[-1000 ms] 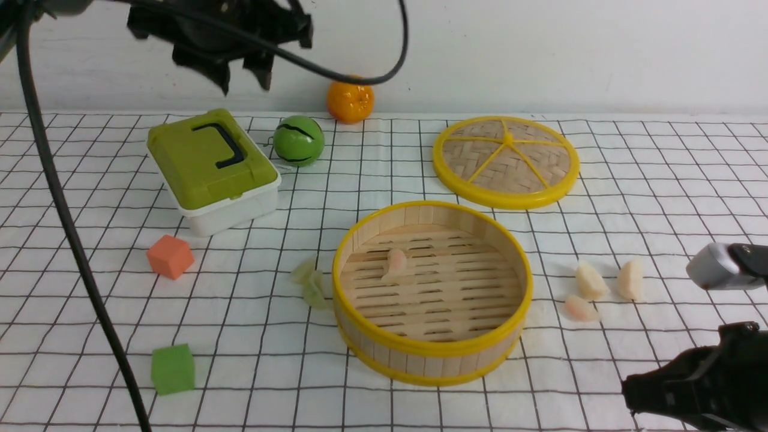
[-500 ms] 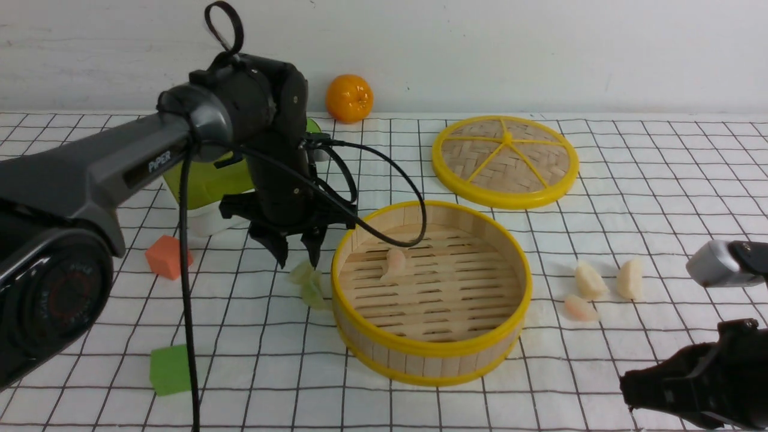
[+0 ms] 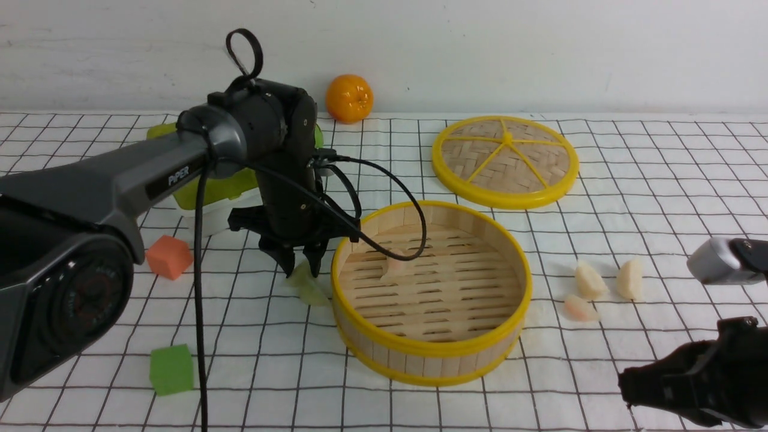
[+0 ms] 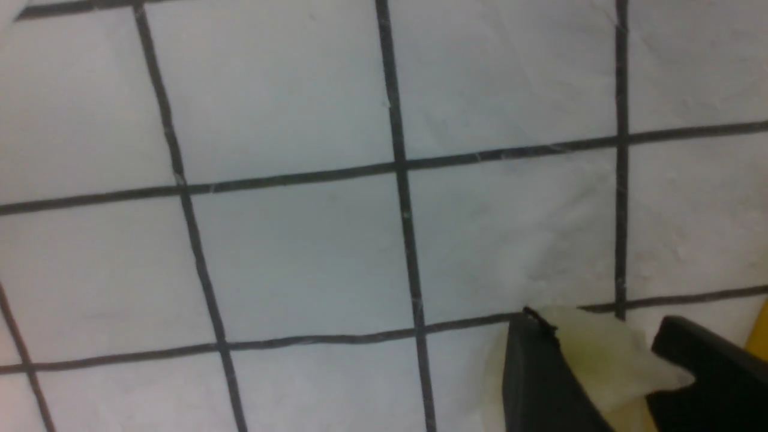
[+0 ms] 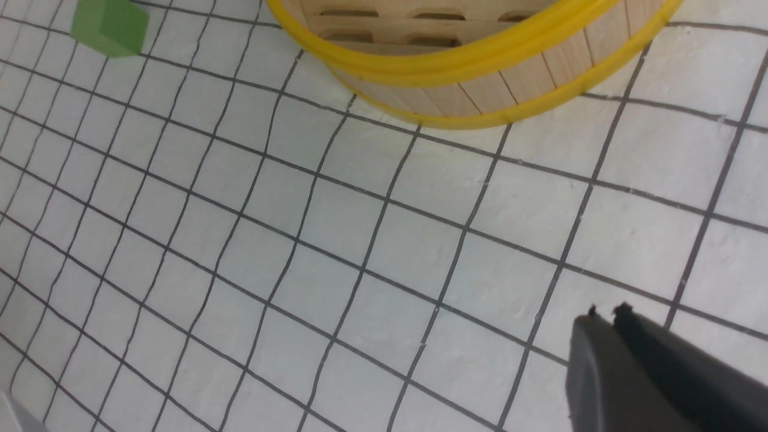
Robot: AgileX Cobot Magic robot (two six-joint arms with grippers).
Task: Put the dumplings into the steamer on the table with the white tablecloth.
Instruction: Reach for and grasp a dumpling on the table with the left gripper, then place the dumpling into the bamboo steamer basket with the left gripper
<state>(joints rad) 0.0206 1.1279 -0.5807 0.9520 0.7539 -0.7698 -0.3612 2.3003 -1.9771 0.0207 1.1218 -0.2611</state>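
Note:
The steamer point(image 3: 432, 348) stands mid-table on the white tablecloth point(image 3: 660, 180), with one pinkish dumpling point(image 3: 393, 264) on its slatted floor. My left gripper point(image 3: 302, 269) is down at the steamer's left wall, closing on a pale green dumpling point(image 3: 300, 275) that rests on the cloth. In the left wrist view both fingers of the left gripper point(image 4: 597, 324) are around that dumpling point(image 4: 600, 354), still open. A second green dumpling point(image 3: 313, 294) lies just in front. Right of the steamer lie two cream dumplings point(image 3: 590, 281) point(image 3: 630, 279) and a pinkish one point(image 3: 579, 308). My right gripper point(image 3: 624, 384) point(image 5: 607, 312) hovers shut and empty near the front right.
The flat woven lid point(image 3: 506, 161) lies behind the steamer. An orange point(image 3: 350, 98) sits by the wall. A green-lidded box point(image 3: 210, 186) is partly hidden behind my left arm. An orange cube point(image 3: 170, 256) and a green cube point(image 3: 171, 368) lie front left.
My left arm came down from high at the back to the green dumplings beside the steamer, and its fingers closed in on one. The right arm barely moved.

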